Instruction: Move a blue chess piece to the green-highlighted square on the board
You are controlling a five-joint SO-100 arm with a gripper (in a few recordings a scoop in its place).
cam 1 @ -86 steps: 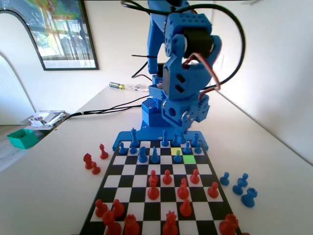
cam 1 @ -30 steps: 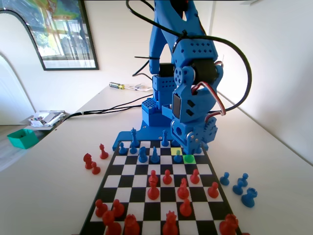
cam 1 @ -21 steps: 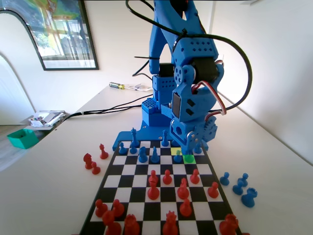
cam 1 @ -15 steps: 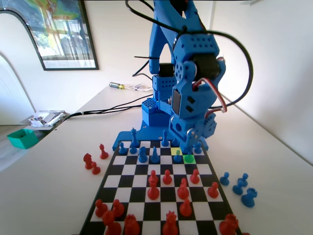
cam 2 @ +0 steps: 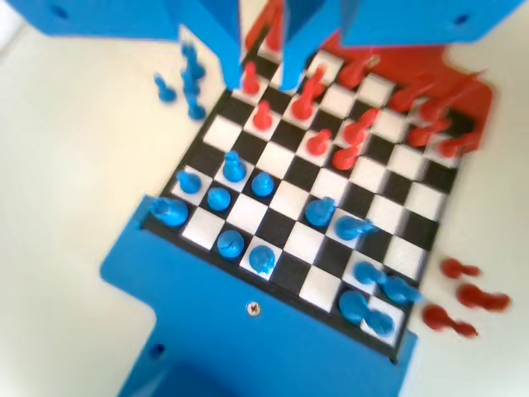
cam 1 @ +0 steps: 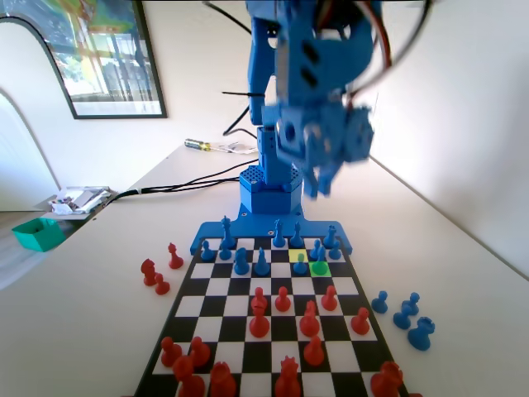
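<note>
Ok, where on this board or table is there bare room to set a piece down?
On the board, the rank between the blue pieces and the red pawns is bare. Open table lies left of the board in the fixed view, nearer than the captured red pieces. Crowded: both end ranks, and the table by the captured blue pieces.

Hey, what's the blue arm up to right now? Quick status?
Gripper raised high above the board, nearly closed and empty. Blue piece standing on the green square. Nothing blocking.
</note>
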